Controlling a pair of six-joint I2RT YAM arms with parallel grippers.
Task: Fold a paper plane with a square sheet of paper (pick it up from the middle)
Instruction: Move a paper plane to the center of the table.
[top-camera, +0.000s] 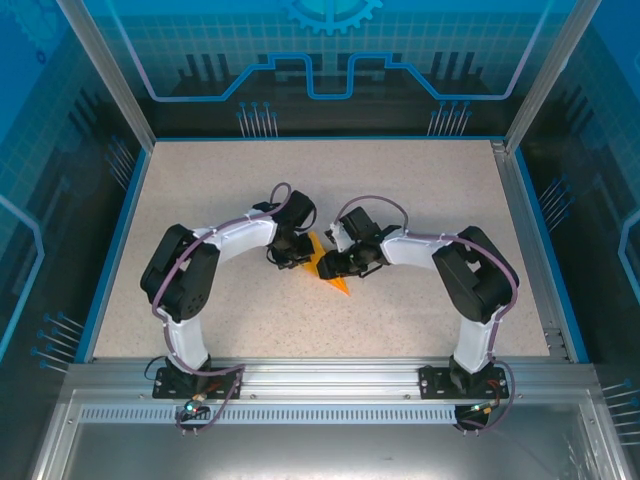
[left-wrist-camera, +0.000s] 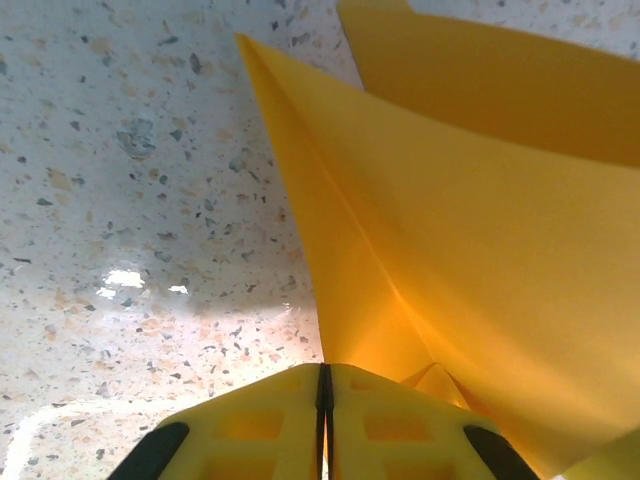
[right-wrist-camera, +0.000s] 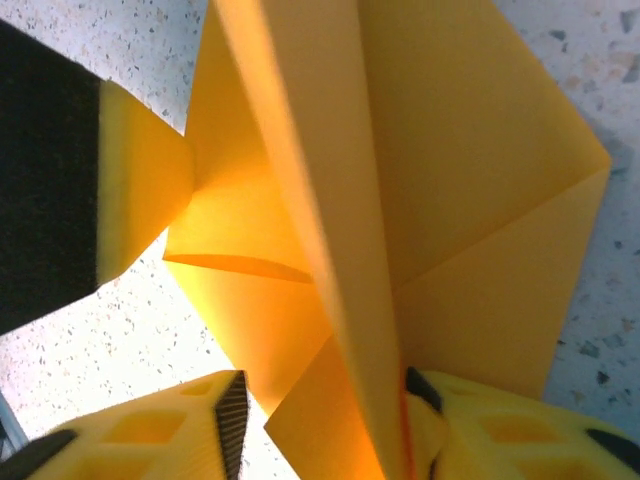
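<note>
The square sheet of paper (top-camera: 335, 280) is orange-yellow and folded into a pointed, creased shape at the middle of the table, with one tip pointing toward the near edge. My left gripper (top-camera: 298, 255) comes at it from the left. In the left wrist view its fingers (left-wrist-camera: 260, 430) are pressed together, a sliver of the paper (left-wrist-camera: 480, 230) caught between them. My right gripper (top-camera: 340, 265) is at the paper's right side. Its jaws (right-wrist-camera: 325, 385) stand apart around an upright fold of the paper (right-wrist-camera: 460, 180), which leans on the right finger (right-wrist-camera: 480, 425) and is clear of the left finger.
The speckled tabletop (top-camera: 240, 190) is bare around the paper. A blue rim (top-camera: 110, 250) and metal frame posts border it. The left gripper's yellow fingertip (right-wrist-camera: 140, 180) shows in the right wrist view, touching the paper's left corner.
</note>
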